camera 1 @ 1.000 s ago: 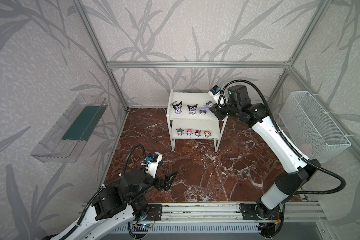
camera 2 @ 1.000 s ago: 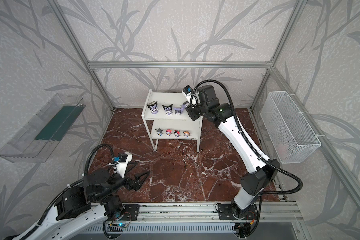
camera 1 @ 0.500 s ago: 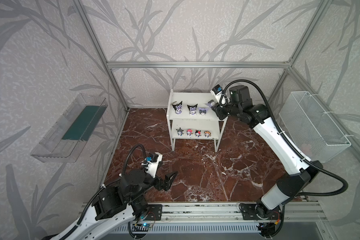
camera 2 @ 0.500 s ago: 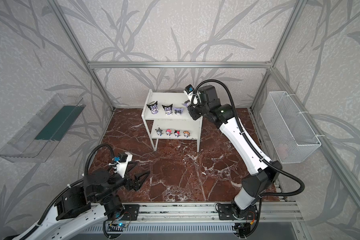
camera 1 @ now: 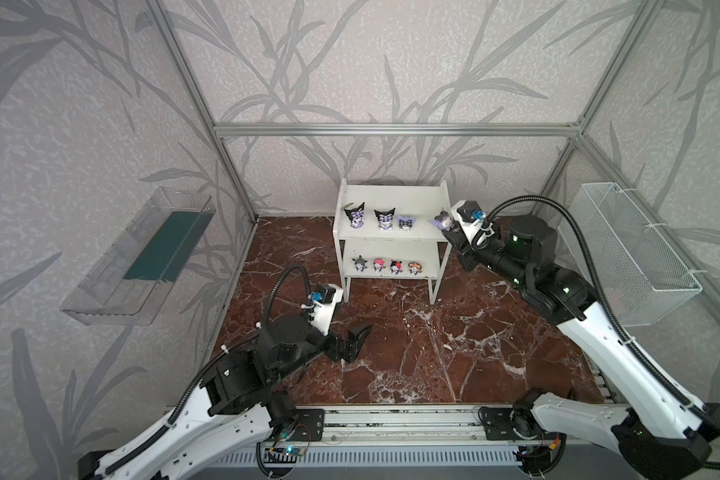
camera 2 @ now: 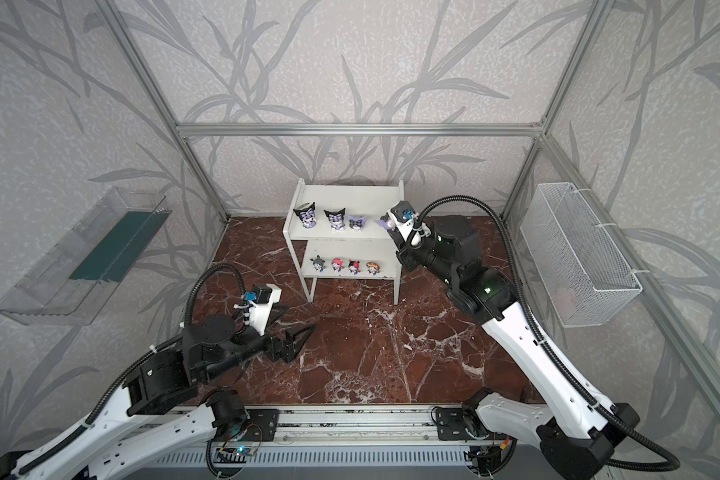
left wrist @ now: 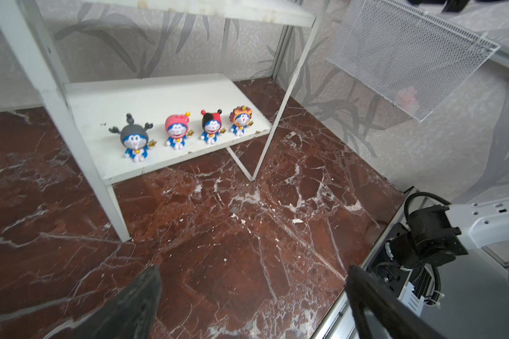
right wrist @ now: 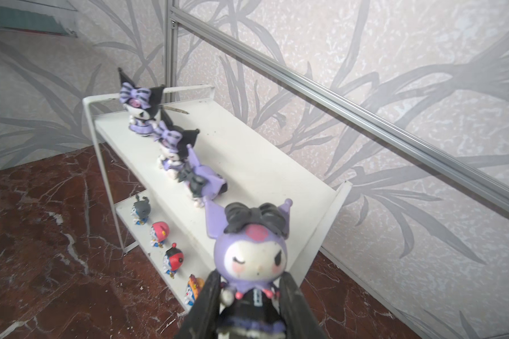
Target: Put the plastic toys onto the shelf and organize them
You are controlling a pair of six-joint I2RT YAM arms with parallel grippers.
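Now | R pincer [right wrist: 252, 289] clamps lavender toy [right wrist: 250, 258] at shelf [right wrist: 247, 164] top | L pincer [left wrist: 254, 273] raised, wide

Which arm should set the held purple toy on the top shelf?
Right. The right gripper holds the purple toy by the shelf's top board; the left gripper is open well above the floor.

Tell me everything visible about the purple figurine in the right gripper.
The purple figurine looks like glossy plastic: big lavender head with pointed ears, black bow, pink forehead spot, white winking face, dark dress. It is upright, its body clamped between the right gripper fingers, at the right end of the shelf top board. Whether it touches the board is unclear.
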